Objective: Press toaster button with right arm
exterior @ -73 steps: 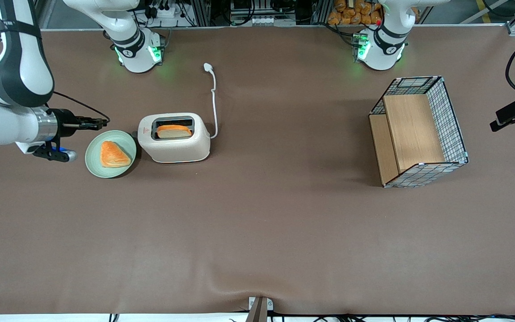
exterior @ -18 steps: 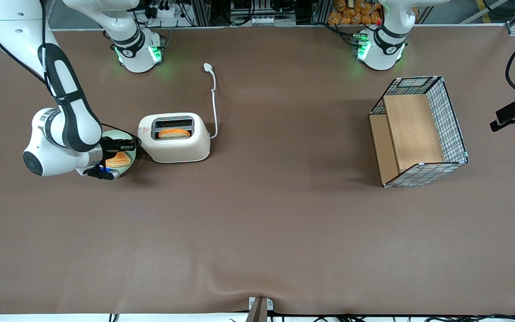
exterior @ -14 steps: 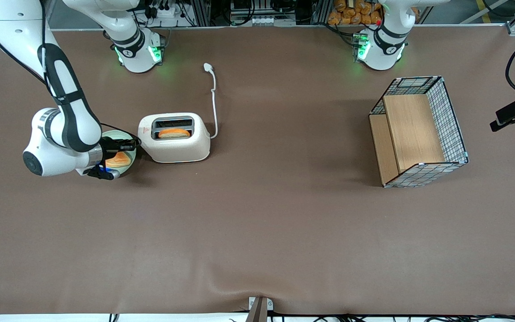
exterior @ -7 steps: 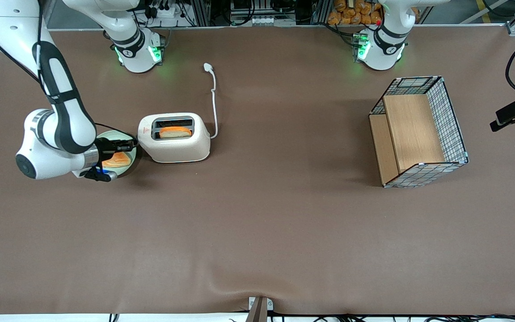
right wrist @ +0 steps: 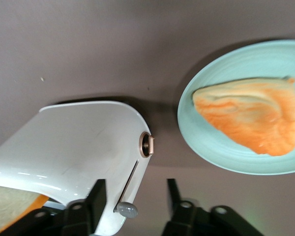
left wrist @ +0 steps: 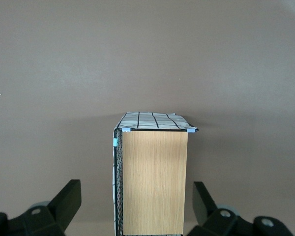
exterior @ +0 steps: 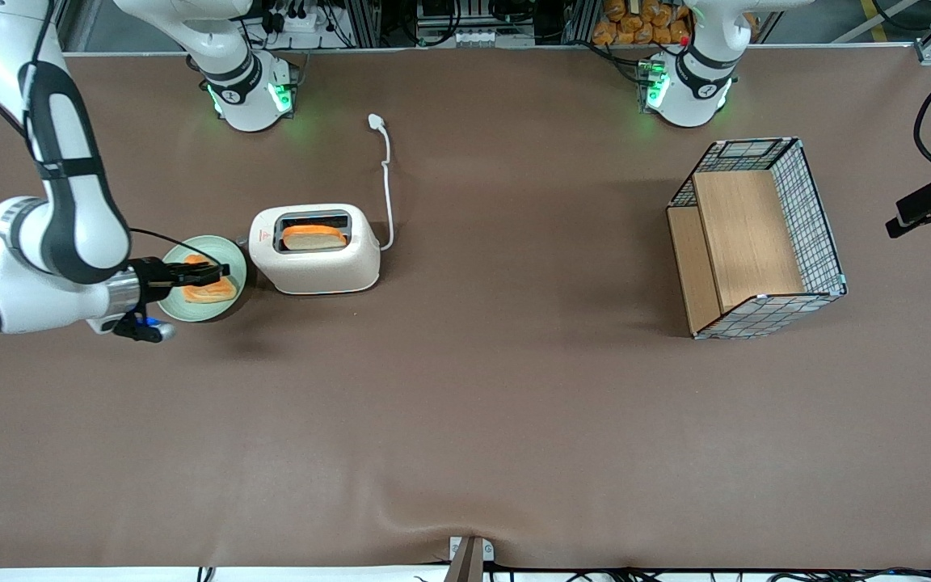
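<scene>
Right wrist view is showing the slim black gripper [right wrist: 132, 196], fingers spread, hovering above the small grey lever button [right wrist: 126, 210] of the cream-white rounded toaster [right wrist: 78, 147], backing away after pressing it.

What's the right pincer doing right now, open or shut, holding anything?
Right arm's pincer: open, holding nothing, above the green plate beside the toaster, clear of the lever.

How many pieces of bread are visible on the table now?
2. One slice stands in the toaster. The other piece lies on the green plate, with the gripper open above it. None seems hidden.
</scene>
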`<state>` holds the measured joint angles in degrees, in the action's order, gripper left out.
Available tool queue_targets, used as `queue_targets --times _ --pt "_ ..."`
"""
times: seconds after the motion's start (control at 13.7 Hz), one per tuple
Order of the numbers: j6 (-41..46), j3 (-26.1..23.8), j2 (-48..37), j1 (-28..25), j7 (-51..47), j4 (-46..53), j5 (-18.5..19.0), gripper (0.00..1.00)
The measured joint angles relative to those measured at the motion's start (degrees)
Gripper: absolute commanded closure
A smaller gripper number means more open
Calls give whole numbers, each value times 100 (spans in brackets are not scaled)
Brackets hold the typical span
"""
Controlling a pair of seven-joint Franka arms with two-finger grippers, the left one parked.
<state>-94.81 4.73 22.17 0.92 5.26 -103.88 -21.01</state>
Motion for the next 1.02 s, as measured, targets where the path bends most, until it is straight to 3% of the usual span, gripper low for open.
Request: queue_targets --times 0.66,1.02 --pt "-1155 -56 -1186 -389 1 -91 1571 0" --pt "-1445 -50 -1688 -422 2 -273 1955 0"
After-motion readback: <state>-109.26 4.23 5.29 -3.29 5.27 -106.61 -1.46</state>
